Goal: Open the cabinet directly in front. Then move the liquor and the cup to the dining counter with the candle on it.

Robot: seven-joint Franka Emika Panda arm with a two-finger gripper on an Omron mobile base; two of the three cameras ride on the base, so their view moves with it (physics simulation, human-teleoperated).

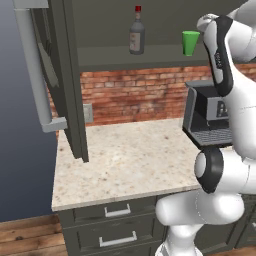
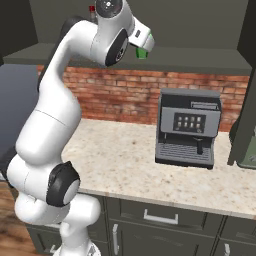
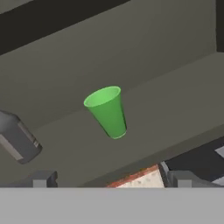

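Left base view: the cabinet (image 1: pixel 65 75) is open; the liquor (image 1: pixel 136 32) and the cup (image 1: pixel 190 42) stand on its shelf.

Right base view: the arm reaches toward the cup (image 2: pixel 143 51).

Hand view: the gripper (image 3: pixel 113 179), jaws spread wide and empty, faces the cup (image 3: pixel 107 111). Step in hand: approach. Next move calls for advancing until the fingers straddle the cup.

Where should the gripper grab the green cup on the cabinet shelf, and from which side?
Probably around the cup at mid-wall, coming straight in from the open cabinet front. It stands upright, tapers downward, has no handle, and sits apart from the bottle, leaving room for the open gripper.
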